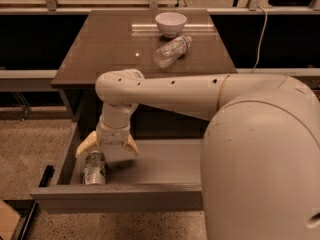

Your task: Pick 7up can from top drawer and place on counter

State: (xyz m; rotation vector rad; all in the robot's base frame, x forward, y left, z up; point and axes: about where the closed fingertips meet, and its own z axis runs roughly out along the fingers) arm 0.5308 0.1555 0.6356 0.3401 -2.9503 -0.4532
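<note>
The 7up can (94, 167), whitish-silver with green markings, lies on its side in the left end of the open top drawer (150, 196). My gripper (106, 147) hangs from the white arm, pointing down just above the can's far end. Its two yellowish fingers (85, 144) are spread wide and hold nothing. The glossy brown-grey counter (100, 49) is the cabinet top behind the drawer.
A white bowl (170, 23) and a clear crinkled plastic bottle (171, 51) lie on the counter's far right part. My arm's large white body (265, 159) covers the drawer's right half. Speckled floor (30, 139) lies to the left.
</note>
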